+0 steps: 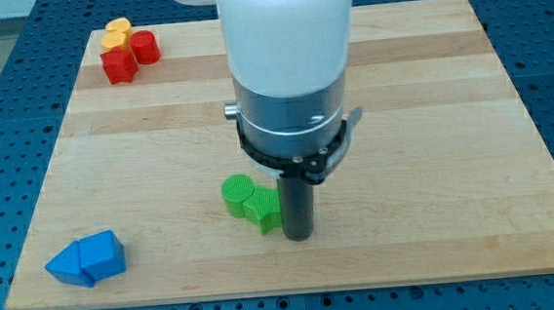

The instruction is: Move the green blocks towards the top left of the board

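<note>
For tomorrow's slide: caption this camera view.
My tip touches the green star block beside the green cylinder.

I get a bright, even picture: the pale striped wooden tabletop (160, 153) is lit softly from overhead, with no hard glare anywhere on it. Shadows are short and faint; the clearest is a small dark patch under my tip (299, 236), and a thin one under the two blue wedge-like blocks (86, 260) near the bottom left corner. The big white arm housing (283, 28) near the top edge is slightly soft and almost blown out, its upper part cut by the frame. The red blocks (129, 56) at the top left corner stay sharp. The tabletop's edges run straight, showing no obvious lens bending.
</note>
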Tool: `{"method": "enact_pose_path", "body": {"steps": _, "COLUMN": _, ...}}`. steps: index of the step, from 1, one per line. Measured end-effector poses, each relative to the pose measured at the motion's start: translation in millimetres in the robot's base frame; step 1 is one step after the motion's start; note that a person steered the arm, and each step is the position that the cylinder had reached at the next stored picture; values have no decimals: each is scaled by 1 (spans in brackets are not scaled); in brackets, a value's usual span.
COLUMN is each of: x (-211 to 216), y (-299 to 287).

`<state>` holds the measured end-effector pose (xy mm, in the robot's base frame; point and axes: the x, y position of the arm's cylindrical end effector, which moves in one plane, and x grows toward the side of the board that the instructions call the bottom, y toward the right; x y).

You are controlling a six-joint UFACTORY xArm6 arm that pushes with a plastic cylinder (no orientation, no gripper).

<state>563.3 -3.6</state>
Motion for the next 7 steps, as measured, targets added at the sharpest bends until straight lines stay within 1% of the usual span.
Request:
{"method": "enact_pose_path", "body": {"steps": 2, "x": -15, "y": -40}}
{"method": "enact_pose_path", "body": {"steps": 3, "x": -36, "y": -58}}
{"method": "enact_pose_path", "body": {"steps": 5, "x": -61, "y": -107}}
{"method": "enact_pose_path", "body": {"steps": 7, "x": -109, "y": -131}}
